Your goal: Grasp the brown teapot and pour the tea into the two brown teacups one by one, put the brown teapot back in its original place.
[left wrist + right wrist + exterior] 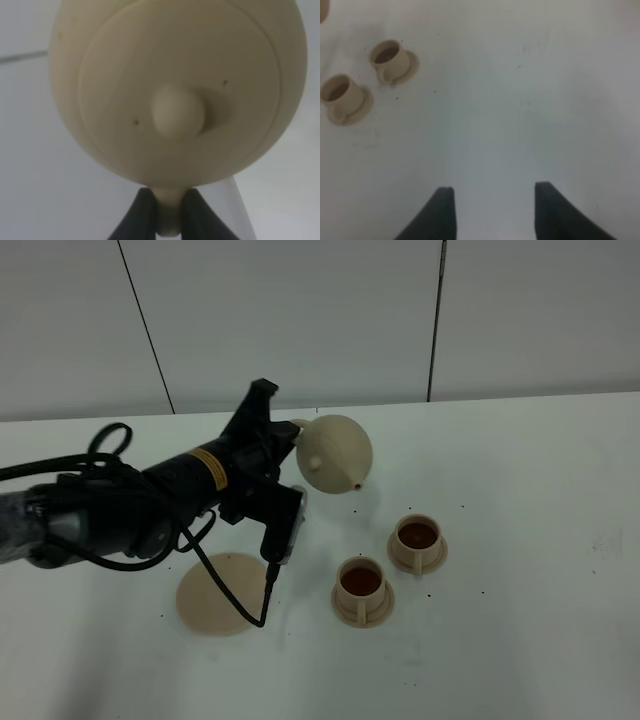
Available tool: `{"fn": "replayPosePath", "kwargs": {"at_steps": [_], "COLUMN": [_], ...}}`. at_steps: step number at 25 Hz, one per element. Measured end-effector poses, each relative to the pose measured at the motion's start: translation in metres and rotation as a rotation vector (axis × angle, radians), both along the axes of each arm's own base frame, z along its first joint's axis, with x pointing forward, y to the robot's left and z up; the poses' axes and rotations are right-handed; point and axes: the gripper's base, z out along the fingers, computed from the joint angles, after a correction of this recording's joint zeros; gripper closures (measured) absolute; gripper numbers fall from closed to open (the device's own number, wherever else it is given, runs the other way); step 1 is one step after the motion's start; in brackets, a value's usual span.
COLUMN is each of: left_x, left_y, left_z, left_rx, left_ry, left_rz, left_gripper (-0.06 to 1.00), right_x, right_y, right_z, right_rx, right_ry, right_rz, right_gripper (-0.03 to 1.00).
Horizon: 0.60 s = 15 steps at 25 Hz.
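Exterior high view, arm: the left arm reaches in from the left edge, and its left gripper (290, 447) sits just left of centre, clamped on the brown teapot (336, 454).
Exterior high view, teapot: held in the air, tipped over so the lid faces the camera and the spout hangs low toward the table (540, 490).
Exterior high view, cups: the nearer teacup (362, 590) sits lower centre and the farther teacup (417, 543) just up and right of it; both show dark tea inside, so pouring looks finished or nearly so.
Exterior high view, home spot: the flat saucer disc (218, 592) lies bare at lower left, partly under the arm's cable.
Exterior high view, advice: I'd level the pot first, then carry it down-left and lower it square onto the disc.
Left wrist view, grip: the dark fingers (142, 215) at the bottom edge pinch the tan handle between them, closed tight on it; the lid and its knob fill the frame.
Left wrist view, caution: that lid could slide while tilted, so rotate back slowly.
Right wrist view, hand: the right gripper (493, 212) hangs at the bottom edge with jaws apart, holding nothing.
Right wrist view, cups: both sit in the upper left corner, well apart from it.
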Motion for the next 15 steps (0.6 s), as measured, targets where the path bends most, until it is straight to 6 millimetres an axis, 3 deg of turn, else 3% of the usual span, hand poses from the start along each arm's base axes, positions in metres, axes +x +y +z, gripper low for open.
{"fn": "replayPosePath", "kwargs": {"at_steps": [4, 10, 15], "left_x": [-0.007, -0.011, -0.012], "left_y": [0.008, 0.019, 0.012], "left_z": [0.022, 0.025, 0.033], "left_rx": [-0.049, -0.052, -0.061], "left_ry": [0.08, 0.297, 0.41], "left_rz": [0.099, 0.304, 0.424], "left_gripper": [0.77, 0.77, 0.77], "right_x": [0.0, 0.0, 0.0], "right_y": [0.0, 0.0, 0.0], "right_z": [0.0, 0.0, 0.0], "right_rx": [0.0, 0.0, 0.0], "right_ry": [0.0, 0.0, 0.0], "right_rz": [0.0, 0.0, 0.0], "right_gripper": [0.61, 0.61, 0.61]}}
